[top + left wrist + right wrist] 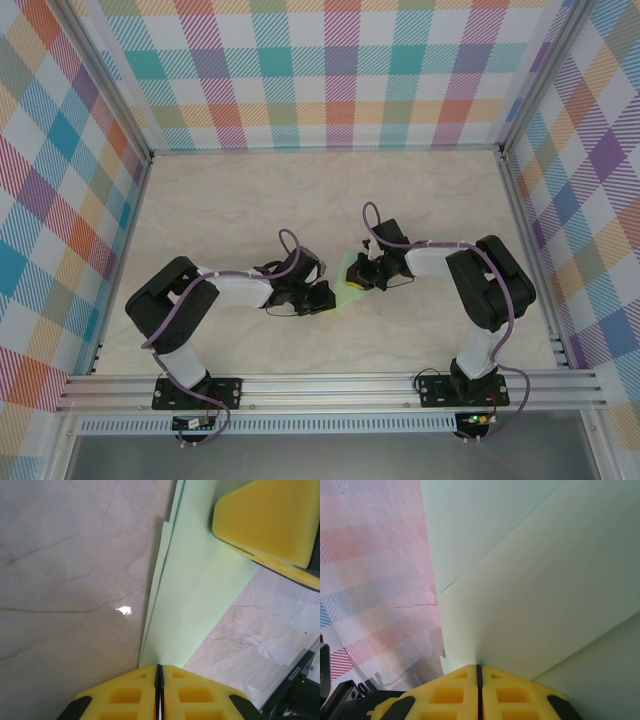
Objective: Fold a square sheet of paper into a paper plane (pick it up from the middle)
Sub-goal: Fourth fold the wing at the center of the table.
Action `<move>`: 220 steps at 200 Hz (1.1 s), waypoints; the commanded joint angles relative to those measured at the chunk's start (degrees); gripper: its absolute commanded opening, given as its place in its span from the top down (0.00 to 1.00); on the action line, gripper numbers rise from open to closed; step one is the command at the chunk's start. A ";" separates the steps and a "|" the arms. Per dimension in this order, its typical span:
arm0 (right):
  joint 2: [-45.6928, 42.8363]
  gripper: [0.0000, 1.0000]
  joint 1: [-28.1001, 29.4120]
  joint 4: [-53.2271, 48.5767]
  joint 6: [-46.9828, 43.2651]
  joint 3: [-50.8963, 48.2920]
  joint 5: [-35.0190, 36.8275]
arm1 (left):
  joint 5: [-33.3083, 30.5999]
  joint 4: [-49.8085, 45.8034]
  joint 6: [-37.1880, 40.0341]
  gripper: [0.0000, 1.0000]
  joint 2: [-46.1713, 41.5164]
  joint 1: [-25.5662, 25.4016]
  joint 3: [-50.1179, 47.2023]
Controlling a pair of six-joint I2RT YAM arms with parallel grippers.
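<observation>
I am pressing the partly folded green sheet of paper [352, 272] down on mid table [250, 190], both jaws closed. My left gripper [159, 672] is pressing on its narrow end, my right gripper [479, 671] on its top face.

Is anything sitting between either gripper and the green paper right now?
Nothing visible. The left gripper and the right gripper each have their closed tips resting directly on the partly folded green paper.
</observation>
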 commanded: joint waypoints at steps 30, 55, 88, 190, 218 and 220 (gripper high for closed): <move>4.28 0.92 0.47 -5.13 -0.74 -0.59 7.42 | -0.31 -9.22 0.32 0.89 -1.31 -1.10 -4.05; 4.44 0.92 0.47 -5.91 -0.52 -0.31 7.97 | 0.12 -10.68 1.52 0.89 -1.83 -1.49 -3.96; 5.03 0.92 0.47 -6.37 -0.03 -0.09 8.24 | -0.03 -12.74 2.73 0.89 -2.79 -2.29 -4.20; 5.97 0.92 0.47 -7.08 0.20 0.70 7.98 | -4.64 -15.42 5.91 0.89 -10.93 -1.90 1.24; 6.22 0.92 0.47 -7.06 0.16 0.88 7.63 | -6.76 -13.33 7.02 0.89 -10.46 -1.26 5.12; 6.27 0.92 0.47 -7.13 0.16 0.88 7.62 | -6.71 -13.15 7.09 0.89 -10.09 -1.24 5.39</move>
